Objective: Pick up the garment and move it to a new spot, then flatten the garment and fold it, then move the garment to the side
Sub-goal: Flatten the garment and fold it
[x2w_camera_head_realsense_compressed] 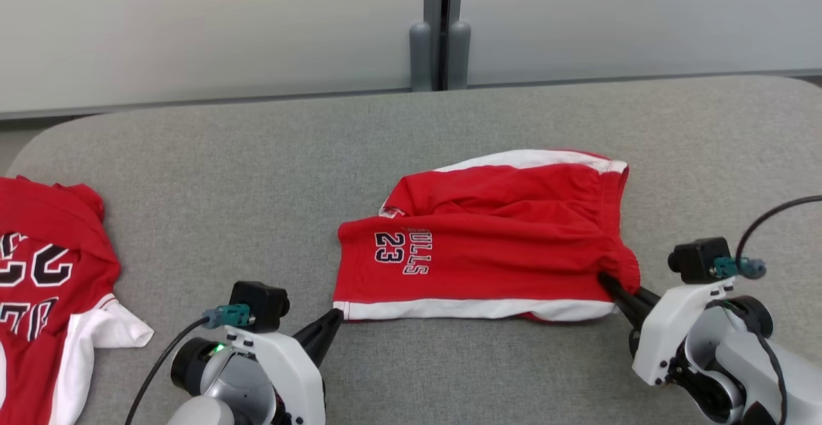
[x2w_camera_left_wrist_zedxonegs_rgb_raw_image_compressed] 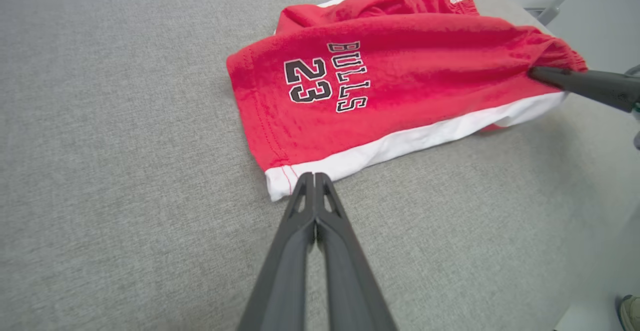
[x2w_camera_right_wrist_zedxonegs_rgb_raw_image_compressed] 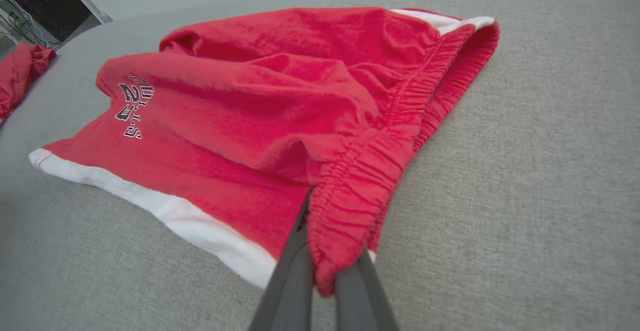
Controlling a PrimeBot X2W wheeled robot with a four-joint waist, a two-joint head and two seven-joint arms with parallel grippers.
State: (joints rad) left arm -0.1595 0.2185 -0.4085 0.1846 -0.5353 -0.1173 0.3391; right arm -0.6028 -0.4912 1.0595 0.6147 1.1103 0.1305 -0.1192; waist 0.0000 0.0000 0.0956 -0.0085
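Lying on the grey cloth-covered worktop [x2w_camera_head_realsense_compressed: 192,174], between its middle and its right edge, the red shorts [x2w_camera_head_realsense_compressed: 488,245] carry dark, white-edged lettering [x2w_camera_head_realsense_compressed: 404,251] that reads "BULLS" with "23" beside it. From the head view it runs sideways. A white band [x2w_camera_head_realsense_compressed: 449,309] runs along the side of the shorts nearest the robot, and another shows on the far side.

The left gripper [x2w_camera_head_realsense_compressed: 335,314] has its fingers pressed together. Their tips sit on the corner of the white band that points toward the worktop's left edge. Whether any cloth is caught between them cannot be told, because the fingers show no gap in the left wrist view.

The right gripper [x2w_camera_head_realsense_compressed: 607,280] is pinching the gathered red waistband [x2w_camera_right_wrist_zedxonegs_rgb_raw_image_compressed: 370,171] at the end of the shorts toward the right edge. In the right wrist view the bunched elastic hangs over the fingertips and hides them.

At the left edge of the worktop, well apart from the shorts, lies a red and white jersey [x2w_camera_head_realsense_compressed: 45,264]. It is cut off by the frame. Its large dark digits are only partly in view (a "2" seems to be among them), so the full number is not readable. The upper cloth of the shorts is rumpled into folds, which hide how the layers beneath lie.
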